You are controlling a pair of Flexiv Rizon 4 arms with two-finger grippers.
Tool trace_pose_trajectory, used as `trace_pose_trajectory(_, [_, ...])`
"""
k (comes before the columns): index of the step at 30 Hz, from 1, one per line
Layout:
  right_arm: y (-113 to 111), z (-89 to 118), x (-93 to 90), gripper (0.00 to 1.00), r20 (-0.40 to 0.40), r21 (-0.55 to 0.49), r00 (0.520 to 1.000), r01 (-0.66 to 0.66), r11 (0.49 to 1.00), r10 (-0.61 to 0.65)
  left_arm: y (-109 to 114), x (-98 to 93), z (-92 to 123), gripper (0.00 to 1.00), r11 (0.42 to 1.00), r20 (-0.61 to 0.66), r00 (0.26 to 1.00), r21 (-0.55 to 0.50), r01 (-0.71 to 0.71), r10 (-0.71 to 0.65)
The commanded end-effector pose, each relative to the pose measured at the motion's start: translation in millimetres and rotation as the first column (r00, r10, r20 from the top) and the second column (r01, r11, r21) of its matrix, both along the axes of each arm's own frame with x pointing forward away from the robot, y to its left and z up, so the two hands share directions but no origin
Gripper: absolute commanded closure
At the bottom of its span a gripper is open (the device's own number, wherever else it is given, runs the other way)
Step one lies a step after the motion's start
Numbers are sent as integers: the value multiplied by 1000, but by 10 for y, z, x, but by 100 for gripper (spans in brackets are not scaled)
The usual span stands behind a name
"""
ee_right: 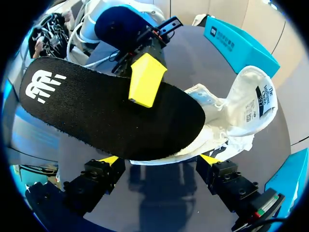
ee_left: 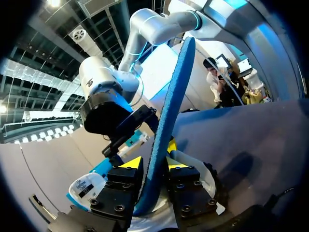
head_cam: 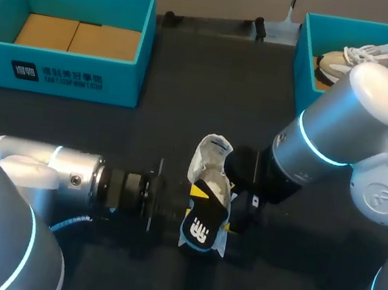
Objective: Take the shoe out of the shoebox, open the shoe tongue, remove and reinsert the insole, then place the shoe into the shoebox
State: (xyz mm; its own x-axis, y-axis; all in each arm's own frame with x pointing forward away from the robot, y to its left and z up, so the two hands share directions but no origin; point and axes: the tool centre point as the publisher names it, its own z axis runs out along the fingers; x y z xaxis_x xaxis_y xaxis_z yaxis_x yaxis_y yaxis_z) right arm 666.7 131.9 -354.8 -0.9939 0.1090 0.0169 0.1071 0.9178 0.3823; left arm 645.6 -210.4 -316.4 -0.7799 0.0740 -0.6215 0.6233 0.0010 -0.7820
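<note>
On the worktop point(head_cam: 193, 63), the left shoebox point(head_cam: 65, 71) stands at the back left with cardboard point(head_cam: 78, 36) lying in it. The right shoebox point(head_cam: 306, 52) stands at the back right with a second shoe point(head_cam: 372, 59) in it. Well in front of both, near the middle, the shoe point(head_cam: 210, 159) rests with the insole point(head_cam: 203, 225) on its front side. The left claw point(ee_left: 153, 163), coming in from the left, clamps that insole, and the right claw point(ee_right: 159, 159) sits just to the shoe's right.
</note>
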Motion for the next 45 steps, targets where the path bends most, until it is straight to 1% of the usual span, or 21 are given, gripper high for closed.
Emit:
trace_pose_trajectory(1, [16, -10, -11, 0, 3, -3, 1000, 2, 1000, -2, 2, -19, 43, 71, 1000, 5, 1000, 15, 12, -12])
trace_pose_trajectory(4, [16, -10, -11, 0, 3, -3, 1000, 2, 1000, -2, 0, -32, 41, 70, 999, 8, 999, 31, 31, -31])
trace_pose_trajectory(6, [16, -10, -11, 0, 3, -3, 1000, 2, 1000, -2, 0, -31, 43, 72, 999, 17, 999, 42, 33, -34])
trace_pose_trajectory(8, [16, -10, -11, 0, 3, -3, 1000, 2, 1000, -2, -10, -32, 60, 78, 998, 24, 999, 50, 42, -43])
trace_pose_trajectory(9, [16, -10, -11, 0, 3, -3, 1000, 2, 1000, -2, -16, -36, 73, 80, 997, 27, 998, 58, 51, -52])
trace_pose_trajectory(10, [16, -10, -11, 0, 3, -3, 1000, 2, 1000, -2, -23, -43, 86, 83, 997, 31, 998, 60, 54, -56])
trace_pose_trajectory(11, [16, -10, -11, 0, 3, -3, 1000, 2, 1000, -2, -28, -46, 94, 89, 996, 34, 998, 62, 57, -59])
trace_pose_trajectory(12, [16, -10, -11, 0, 3, -3, 1000, 2, 1000, -2, -37, -54, 105, 100, 996, 36, 997, 65, 63, -66])
trace_pose_trajectory(16, [16, -10, -11, 0, 3, -3, 1000, 2, 1000, -2, -49, -40, 82, 100, 996, 37, 997, 64, 63, -66])
trace_pose_trajectory(23, [16, -10, -11, 0, 3, -3, 1000, 2, 1000, -2, -43, 32, -63, 100, 995, 29, 997, 68, 71, -73])
trace_pose_trajectory(27, [16, -10, -11, 0, 3, -3, 1000, 2, 1000, -2, -48, 79, -142, 100, 994, 50, 995, 78, 76, -80])
trace_pose_trajectory(34, [16, -10, -11, 0, 3, -3, 1000, 2, 1000, -2, -40, 191, -259, 100, 994, 84, 996, 108, 19, -28])
trace_pose_trajectory(37, [16, -10, -11, 0, 3, -3, 1000, 2, 1000, -2, -24, 226, -281, 100, 991, 96, 995, 137, -6, -7])
trace_pose_trajectory(42, [16, -10, -11, 0, 3, -3, 1000, 2, 1000, -2, -11, 227, -282, 100, 990, 85, 996, 141, -12, 0])
trace_pose_trajectory(45, [16, -10, -11, 0, 3, -3, 1000, 2, 1000, -2, 13, 199, -238, 100, 991, 79, 997, 134, -7, -4])
